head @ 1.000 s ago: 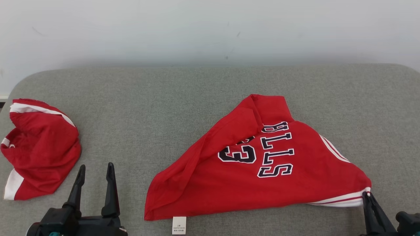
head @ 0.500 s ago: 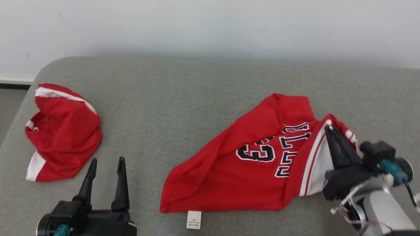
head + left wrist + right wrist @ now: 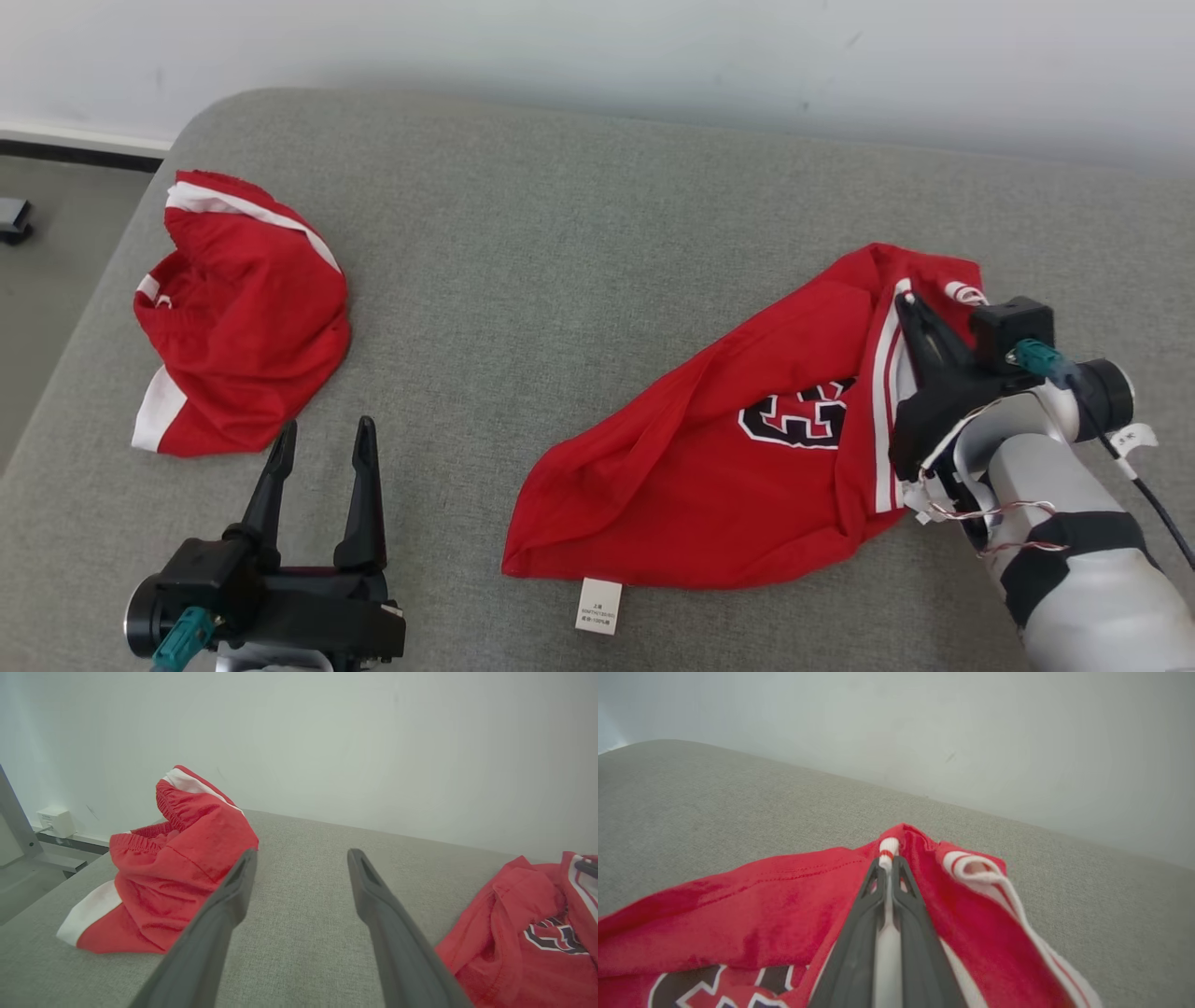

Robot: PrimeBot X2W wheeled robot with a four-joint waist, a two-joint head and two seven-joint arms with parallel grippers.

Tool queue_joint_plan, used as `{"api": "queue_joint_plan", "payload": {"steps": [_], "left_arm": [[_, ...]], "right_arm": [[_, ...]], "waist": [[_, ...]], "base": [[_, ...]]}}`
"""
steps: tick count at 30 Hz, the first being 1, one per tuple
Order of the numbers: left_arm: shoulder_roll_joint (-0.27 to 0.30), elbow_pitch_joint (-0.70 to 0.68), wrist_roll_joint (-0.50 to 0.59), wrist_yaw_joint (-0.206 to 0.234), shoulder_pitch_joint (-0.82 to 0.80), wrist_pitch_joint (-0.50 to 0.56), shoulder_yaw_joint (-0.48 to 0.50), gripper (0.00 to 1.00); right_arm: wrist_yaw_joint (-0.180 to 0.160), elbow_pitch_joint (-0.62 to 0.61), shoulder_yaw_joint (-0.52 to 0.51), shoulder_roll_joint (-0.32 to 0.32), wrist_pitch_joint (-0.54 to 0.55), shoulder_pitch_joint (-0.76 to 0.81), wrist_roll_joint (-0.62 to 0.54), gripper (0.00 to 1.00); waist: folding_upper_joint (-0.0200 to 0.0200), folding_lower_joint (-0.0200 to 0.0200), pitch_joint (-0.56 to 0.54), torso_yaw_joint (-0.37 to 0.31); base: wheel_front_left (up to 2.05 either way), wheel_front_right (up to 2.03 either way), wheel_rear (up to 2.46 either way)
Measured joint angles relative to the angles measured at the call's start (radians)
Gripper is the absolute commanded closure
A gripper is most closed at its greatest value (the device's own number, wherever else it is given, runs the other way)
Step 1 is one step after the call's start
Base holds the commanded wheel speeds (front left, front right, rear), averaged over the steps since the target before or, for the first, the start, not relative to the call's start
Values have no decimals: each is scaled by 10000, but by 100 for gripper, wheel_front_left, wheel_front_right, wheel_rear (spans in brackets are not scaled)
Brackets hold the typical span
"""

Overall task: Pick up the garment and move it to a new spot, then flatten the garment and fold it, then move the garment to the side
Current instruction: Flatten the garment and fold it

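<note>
Head view: with right gripper [image 3: 906, 303] clenched on striped trim of jersey [image 3: 709, 485], lift clear before carrying; left gripper [image 3: 327, 426] spread, empty.

One red numbered jersey [image 3: 691, 495] and, to its left, one pair of red white-trimmed shorts [image 3: 247, 317] lie on one grey fabric surface [image 3: 560, 233], alongside two dark long-fingered grippers, the left gripper [image 3: 324, 431] and the right gripper [image 3: 904, 301].

Jersey [image 3: 691, 485] on cushion [image 3: 579, 233], right side; shorts [image 3: 243, 317] well apart, left side.
</note>
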Motion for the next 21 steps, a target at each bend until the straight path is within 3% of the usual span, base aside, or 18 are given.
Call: {"api": "queue_joint_plan", "payload": {"steps": [1, 2, 10, 21], "left_arm": [[0, 8, -4, 0, -4, 0, -4, 0], [-2, 35, -12, 0, -12, 0, -4, 0], [-4, 96, 29, 0, -164, 0, 167, 0], [10, -98, 211, 0, 225, 0, 629, 0]], "right_arm": [[0, 343, 77, 42, -36, -127, -58, 23], [0, 886, 167, 157, -176, -350, -86, 0], [0, 1214, 401, 433, -583, -700, 267, 0], [0, -2487, 105, -186, -625, 1496, 849, 0]], "waist": [[0, 0, 47, 38], [0, 0, 126, 77], [0, 0, 67, -262], [0, -1, -398, -1003]], "base": [[0, 0, 0], [0, 0, 0], [0, 0, 0], [0, 0, 0]]}}
